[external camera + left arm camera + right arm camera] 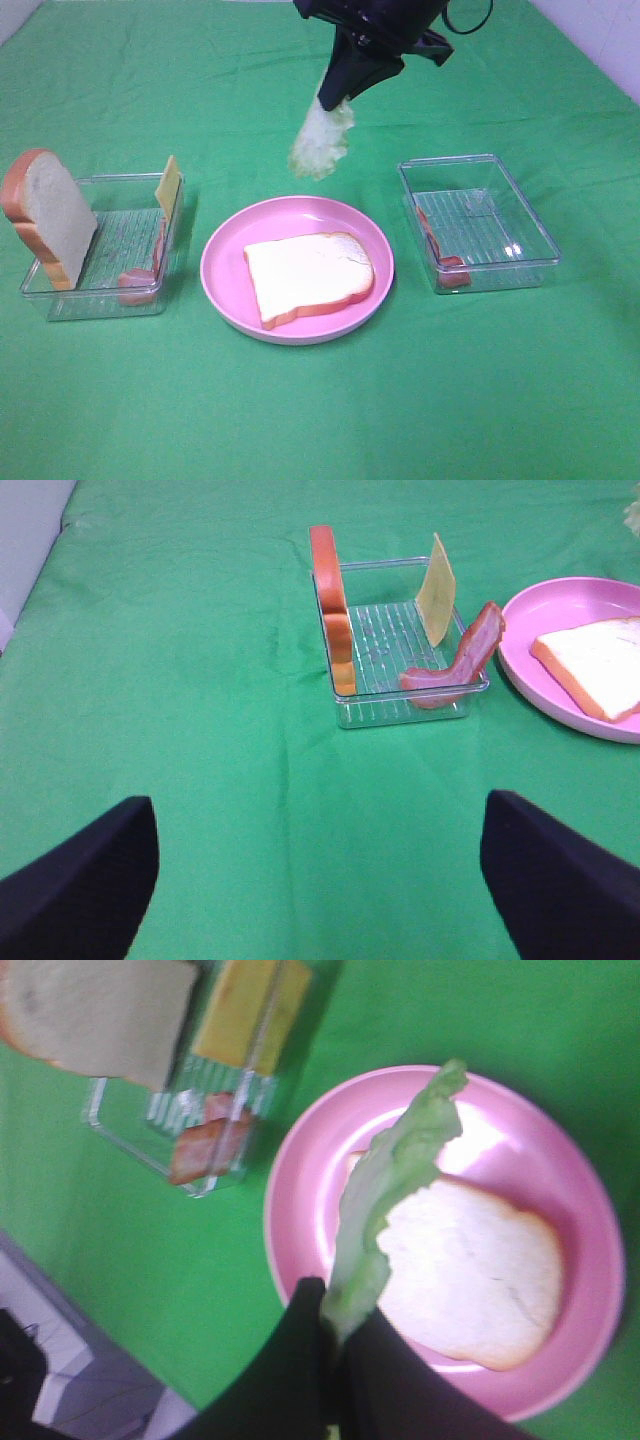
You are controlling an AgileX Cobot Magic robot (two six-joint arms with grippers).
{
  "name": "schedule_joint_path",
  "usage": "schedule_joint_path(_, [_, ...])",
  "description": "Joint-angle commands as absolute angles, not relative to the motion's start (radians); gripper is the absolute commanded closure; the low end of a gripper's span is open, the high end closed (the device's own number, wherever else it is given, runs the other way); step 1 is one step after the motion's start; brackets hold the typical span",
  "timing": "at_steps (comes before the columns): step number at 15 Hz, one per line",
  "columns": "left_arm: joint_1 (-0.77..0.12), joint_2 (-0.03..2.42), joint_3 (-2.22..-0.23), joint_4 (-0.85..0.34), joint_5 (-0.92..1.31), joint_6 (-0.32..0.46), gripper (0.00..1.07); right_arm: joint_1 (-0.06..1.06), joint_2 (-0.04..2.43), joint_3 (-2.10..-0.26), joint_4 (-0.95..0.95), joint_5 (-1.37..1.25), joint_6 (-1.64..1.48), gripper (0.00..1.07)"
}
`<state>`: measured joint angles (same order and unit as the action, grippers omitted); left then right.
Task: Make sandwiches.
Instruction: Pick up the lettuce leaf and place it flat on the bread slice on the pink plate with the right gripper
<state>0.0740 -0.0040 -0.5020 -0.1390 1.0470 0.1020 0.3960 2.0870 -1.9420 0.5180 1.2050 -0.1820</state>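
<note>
A white bread slice with brown crust lies flat on the round pink plate in the middle. Above the plate's far edge my right gripper is shut on a pale green lettuce leaf, which hangs down from it; the right wrist view shows the lettuce leaf over the bread slice. The left clear tray holds an upright bread slice, a yellow cheese square and a meat strip. My left gripper is open over bare cloth, short of that tray.
A second clear tray stands right of the plate with a meat strip along its near-left wall. Green cloth covers the whole table. A pale floor strip shows at the far right corner.
</note>
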Motion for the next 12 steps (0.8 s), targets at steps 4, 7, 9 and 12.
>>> schedule_joint_path(4, [0.078,-0.025,-0.502,-0.14,1.04,0.104,0.23,0.409,2.235,-1.945,0.739,1.293,-0.301,1.07])
schedule_joint_path(7, [0.078,-0.025,-0.502,-0.14,1.04,0.104,0.23,0.463,2.279,-1.945,0.704,1.293,-0.316,1.07])
schedule_joint_path(9, [0.078,-0.025,-0.502,-0.14,1.04,0.104,0.23,0.505,2.284,-1.929,0.615,1.293,-0.311,1.07])
schedule_joint_path(12, [0.078,-0.025,-0.502,-0.14,1.04,0.104,0.23,0.512,2.284,-1.925,0.469,1.293,-0.203,1.07])
